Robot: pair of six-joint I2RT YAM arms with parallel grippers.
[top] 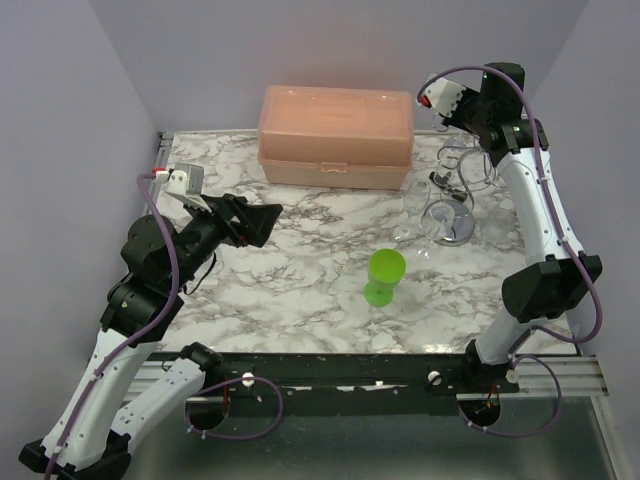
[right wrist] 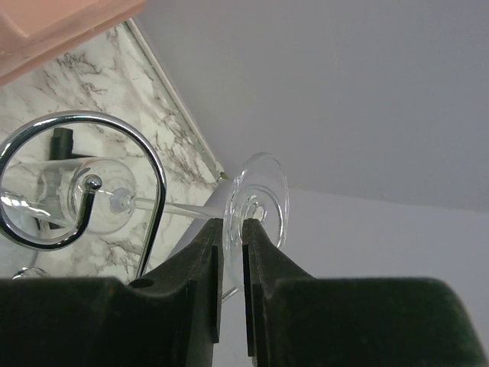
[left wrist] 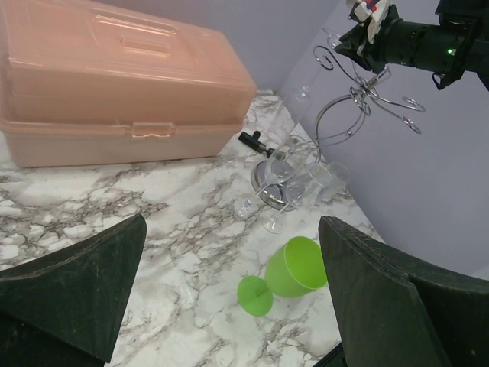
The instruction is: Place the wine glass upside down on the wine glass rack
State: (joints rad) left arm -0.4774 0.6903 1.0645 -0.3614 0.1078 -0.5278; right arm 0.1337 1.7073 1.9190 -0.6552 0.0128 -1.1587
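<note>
The silver wire wine glass rack [top: 452, 195] stands at the back right; it also shows in the left wrist view [left wrist: 359, 99]. My right gripper [right wrist: 232, 229] is raised beside the rack's top and is shut on the round foot of a clear wine glass [right wrist: 261, 200]. The glass's stem runs left across a curled rack arm [right wrist: 157, 172], and its bowl shows inside that loop. In the top view the right gripper [top: 445, 112] is above the rack. My left gripper [left wrist: 233, 245] is open and empty above the table's left half [top: 262, 222].
A green goblet [top: 384, 275] sits on the marble table [top: 300, 290] in front of the rack, also in the left wrist view [left wrist: 294, 267]. Clear glasses [left wrist: 279, 176] crowd the rack's shiny base [top: 452, 228]. A pink lidded box [top: 335, 135] stands at the back.
</note>
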